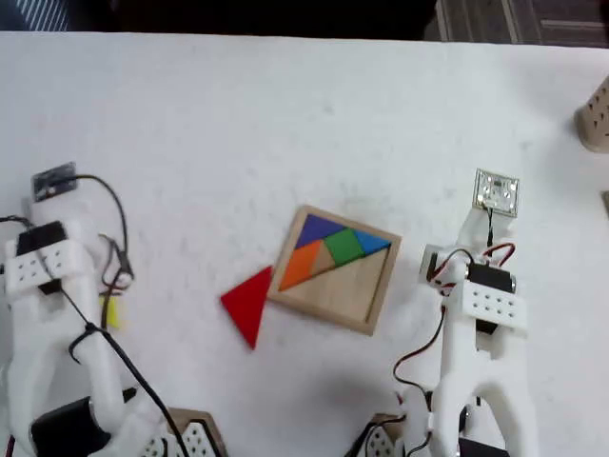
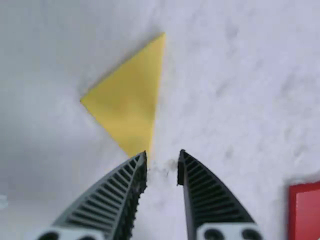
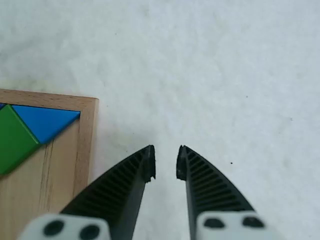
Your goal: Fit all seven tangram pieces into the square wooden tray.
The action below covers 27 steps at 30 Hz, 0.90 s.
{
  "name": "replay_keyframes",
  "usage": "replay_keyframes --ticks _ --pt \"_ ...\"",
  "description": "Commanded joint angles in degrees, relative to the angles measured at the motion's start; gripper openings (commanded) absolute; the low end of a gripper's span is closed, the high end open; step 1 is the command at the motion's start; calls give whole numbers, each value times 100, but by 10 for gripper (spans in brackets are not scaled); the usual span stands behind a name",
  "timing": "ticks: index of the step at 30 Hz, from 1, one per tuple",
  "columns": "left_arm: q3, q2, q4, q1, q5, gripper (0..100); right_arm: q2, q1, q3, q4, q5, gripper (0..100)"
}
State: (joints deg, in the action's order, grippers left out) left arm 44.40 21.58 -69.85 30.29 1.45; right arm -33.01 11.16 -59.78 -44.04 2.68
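L arm [image 1: 57, 314] & R arm [image 1: 481, 333] stand at the near edge of the white counter [image 1: 285, 124], L one on the left side, R one on the right.

L pincer [image 2: 161, 162]: fingers a little apart, nothing between them, tips low over the counter. One fingertip sits right at the nearest corner of the yellow triangle [image 2: 127, 102], which lies flat on the counter, outside the tray. From above, that yellow piece is mostly hidden under the L arm.

R pincer [image 3: 165, 162]: also slightly open, empty, over bare counter just beside the tray's right corner.

Red triangle [image 1: 249, 302] lies flat on the counter by the tray's left side, one tip at the rim; can't tell if it touches.

Square wooden tray [image 1: 350, 286] sits mid-counter btwn the arms, turned at a slant. Inside, packed along its far half: orange piece [image 1: 303, 264], purple triangle [image 1: 319, 228], green square [image 1: 343, 246], blue triangle [image 1: 373, 242]. Near half of the tray shows bare wood.

Far right edge: a tan block w/ holes [image 1: 595, 119].
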Motion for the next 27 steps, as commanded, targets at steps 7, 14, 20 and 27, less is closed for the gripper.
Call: replay_keyframes --ticks 7,14,20,27 --pt "-26 154 782 1068 -1248 218 -145 -48 35 48 62 84" --pt "527 145 1477 1147 -1275 221 -136 -48 35 48 62 82" --pt "-141 -989 1486 1253 -1292 223 -171 -48 -18 48 62 81" --pt "-1143 -2484 1477 1305 -1301 222 -171 -57 -18 48 62 81"
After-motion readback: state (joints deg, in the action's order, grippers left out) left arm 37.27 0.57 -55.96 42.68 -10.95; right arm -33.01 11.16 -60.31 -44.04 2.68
